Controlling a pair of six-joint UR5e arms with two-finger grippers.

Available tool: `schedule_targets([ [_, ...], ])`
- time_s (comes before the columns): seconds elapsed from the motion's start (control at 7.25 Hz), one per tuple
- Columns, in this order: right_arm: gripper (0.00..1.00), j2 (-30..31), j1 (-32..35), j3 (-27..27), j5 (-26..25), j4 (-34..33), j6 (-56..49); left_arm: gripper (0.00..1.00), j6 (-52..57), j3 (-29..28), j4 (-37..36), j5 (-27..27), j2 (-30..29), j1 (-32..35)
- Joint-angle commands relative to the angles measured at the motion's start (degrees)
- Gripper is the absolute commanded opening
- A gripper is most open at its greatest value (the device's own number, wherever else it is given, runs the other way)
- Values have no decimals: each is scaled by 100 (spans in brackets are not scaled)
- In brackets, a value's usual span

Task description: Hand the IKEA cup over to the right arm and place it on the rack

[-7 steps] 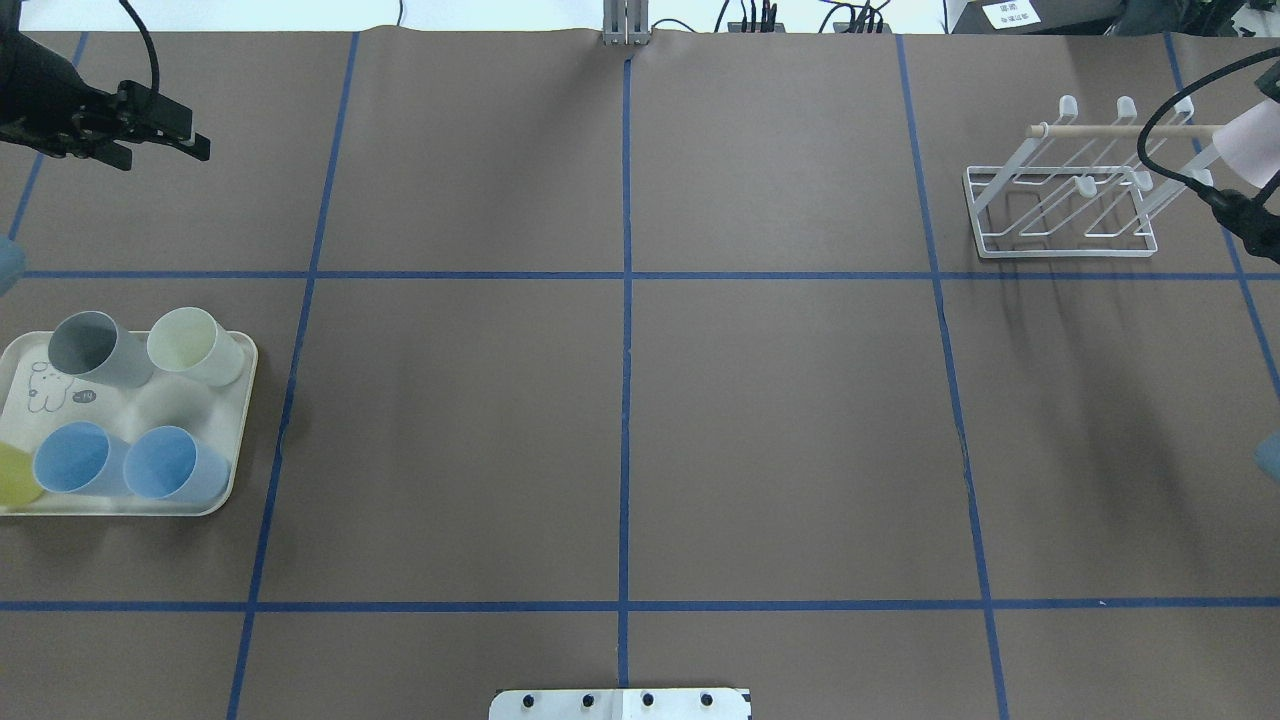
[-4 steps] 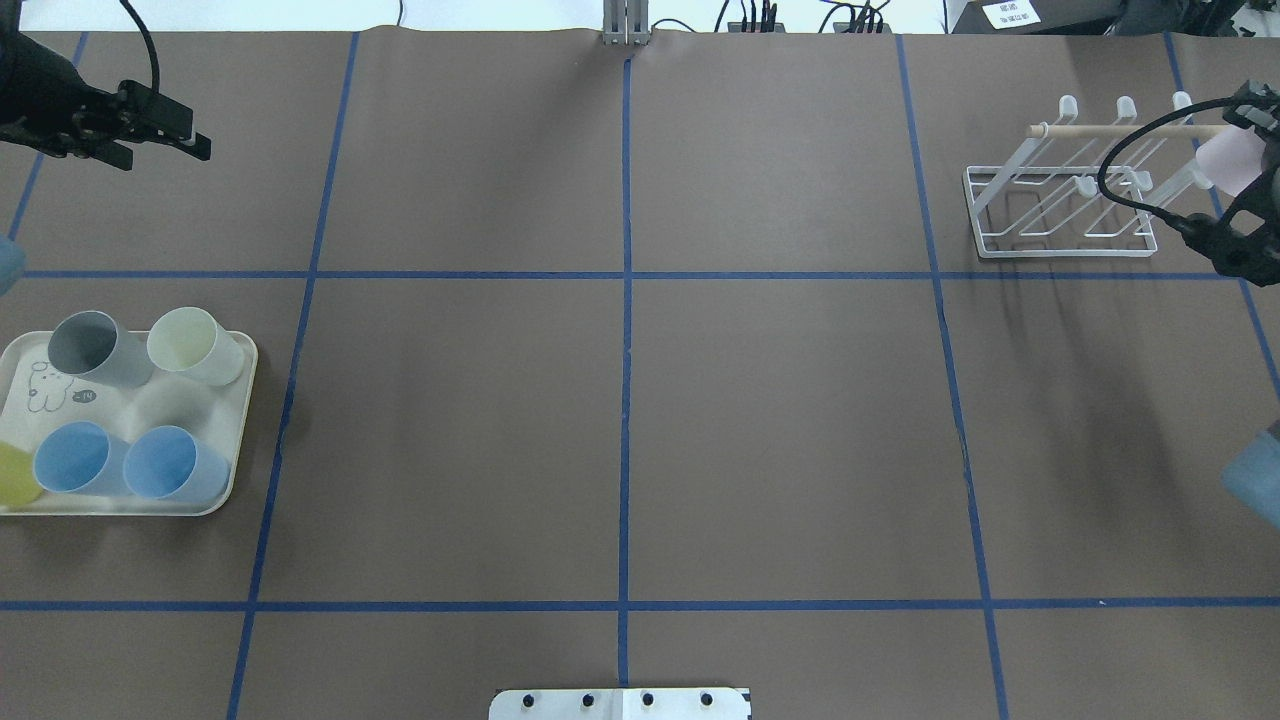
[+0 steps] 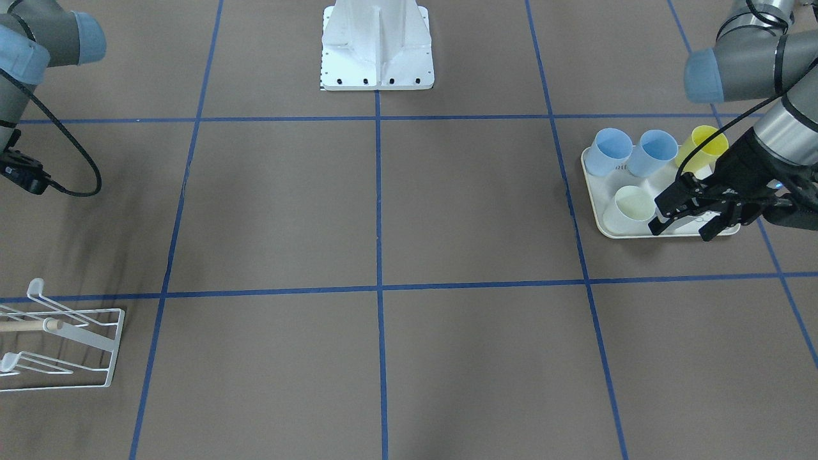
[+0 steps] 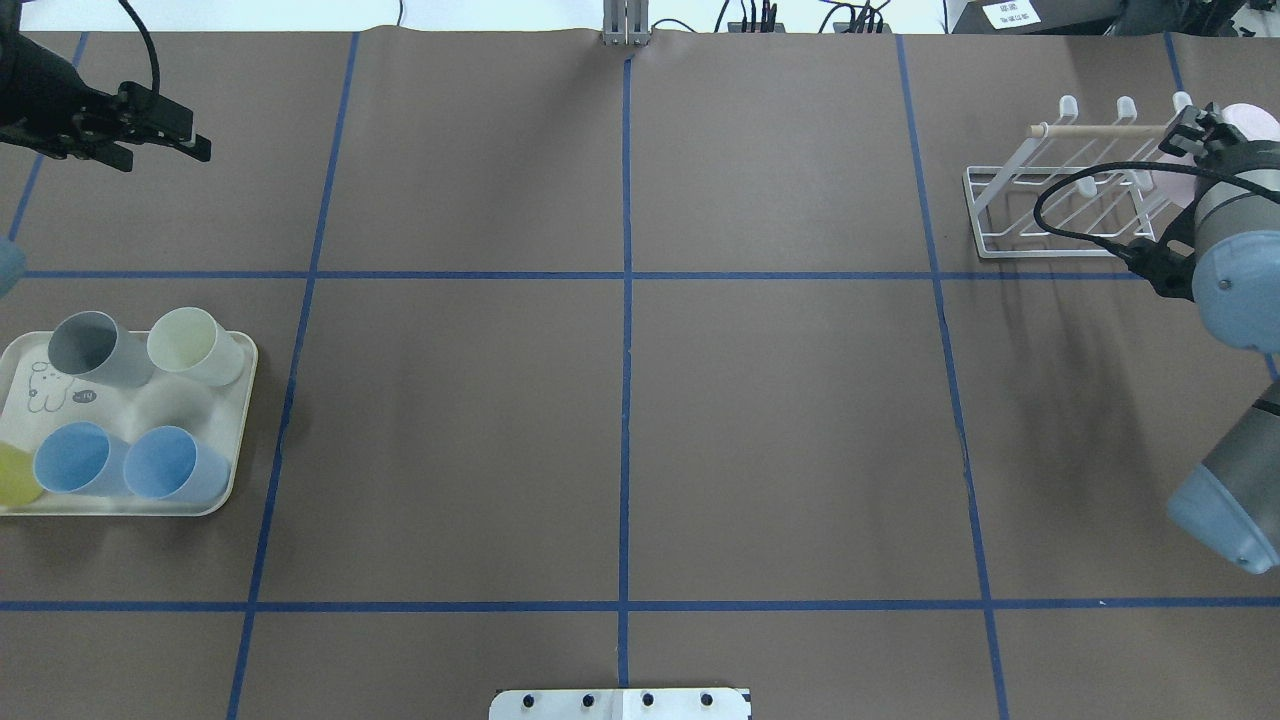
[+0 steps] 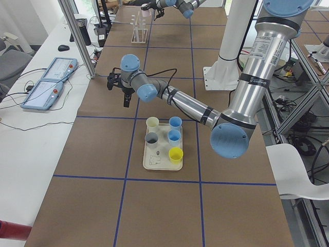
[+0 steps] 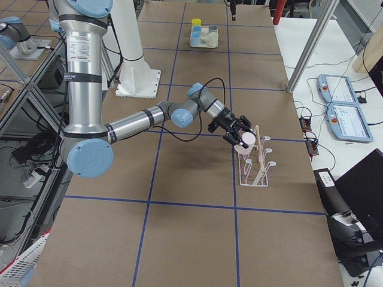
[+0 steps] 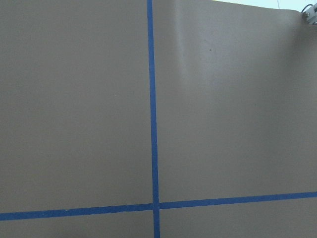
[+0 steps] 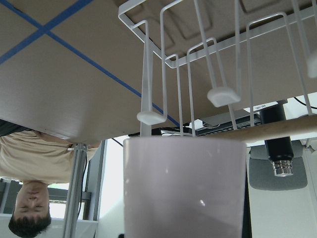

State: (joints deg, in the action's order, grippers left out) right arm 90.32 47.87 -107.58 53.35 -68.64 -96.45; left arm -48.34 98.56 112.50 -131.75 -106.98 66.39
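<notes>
Blocking most of the IKEA cup [image 8: 184, 193] in the overhead cam, the right hand [image 6: 238, 133] & right arm [image 4: 1238, 300] let only a pink sliver show. Side cam: hand clenched round the cup, which is tipped off upright at the rack [image 4: 1066, 253], by the dowel [image 4: 1100, 129] tip. Wrist cam: a prong cap [image 8: 151, 117] sits just over the cup rim; touching or not, can't tell. Front cam cuts the rack at the frame edge. Rack stands approx 2 o'clock on the worktop [image 4: 800, 450]. Left hand [image 4: 198, 140], 10 o'clock, spread open, empty. Tray [image 4: 175, 405], 9 o'clock, holds 5: blue cup x2 [image 4: 72, 457], grey cup [image 4: 85, 345], cream cup [image 4: 185, 338], yellow cup [image 4: 12, 475] (clipped by overhead frame edge).
</notes>
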Motion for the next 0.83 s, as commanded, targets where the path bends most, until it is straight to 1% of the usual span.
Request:
schedule_targets([
  [0.0, 38, -190, -93, 193, -201, 9, 12, 100, 0, -4, 0, 0, 2, -3],
  [0.14, 38, -277, -154, 220, -289, -8, 3, 100, 0, -4, 0, 0, 2, -3],
  [0.41, 38, -426, -164, 447, -360, 26, 3, 100, 0, -4, 0, 0, 2, -3],
  [0.69, 38, -427, -164, 545, -395, 44, 3, 100, 0, -13, 0, 9, -7, -12],
])
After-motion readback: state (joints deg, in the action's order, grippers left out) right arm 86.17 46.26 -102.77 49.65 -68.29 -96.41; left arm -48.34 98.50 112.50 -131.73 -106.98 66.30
